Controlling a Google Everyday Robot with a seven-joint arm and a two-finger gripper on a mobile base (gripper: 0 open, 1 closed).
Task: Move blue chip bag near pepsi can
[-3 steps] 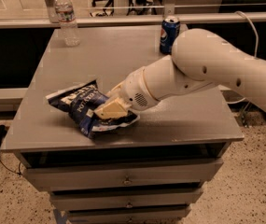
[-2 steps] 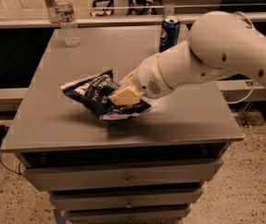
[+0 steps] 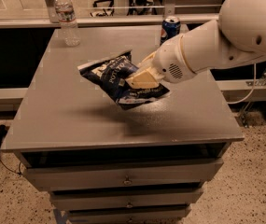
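The blue chip bag [image 3: 114, 76] is a crinkly navy foil bag with white lettering, held lifted above the middle of the grey table [image 3: 76, 120]; its shadow lies on the top below it. My gripper [image 3: 139, 78] is shut on the blue chip bag's right side, with the cream fingers [image 3: 144, 80] clamped over the foil. The white arm reaches in from the right. The pepsi can [image 3: 170, 28] stands upright at the table's back edge, up and to the right of the bag, partly behind my arm.
A clear plastic water bottle [image 3: 67, 18] stands at the table's back left corner. The table has drawers [image 3: 125, 178] below its front edge. A black cable and pole lie on the speckled floor at the left.
My gripper has lifted the blue chip bag off the table and carried it up and to the right, closer to the pepsi can.
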